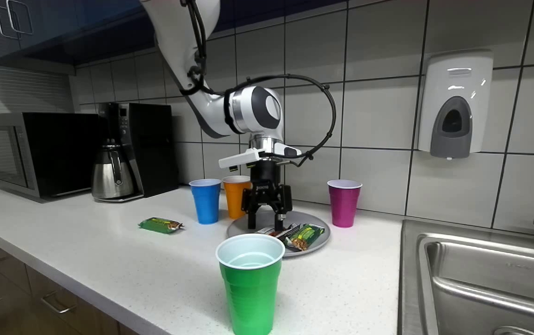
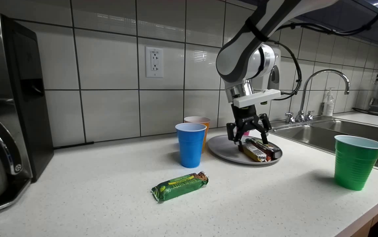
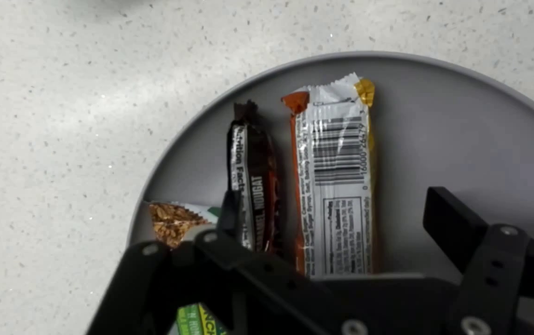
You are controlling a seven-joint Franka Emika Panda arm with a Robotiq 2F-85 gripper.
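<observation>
While the hand hangs low over the gray plate, its fingers are spread wide.
Barcode-up snack bar lies on the plate between them, dark bar just beside it. Plate's near the back edge of the counter; green cup sits closer to the front edge.

Arm is shelled in glossy white, inset with dark grey panels. Silver metal collar and white bar are fitted above the claw. Black cable is looped off the side, black strap wrapped round the shell. Claw is finished in black, marked with small pale lettering; linkages are pinned with round silver screws.
</observation>
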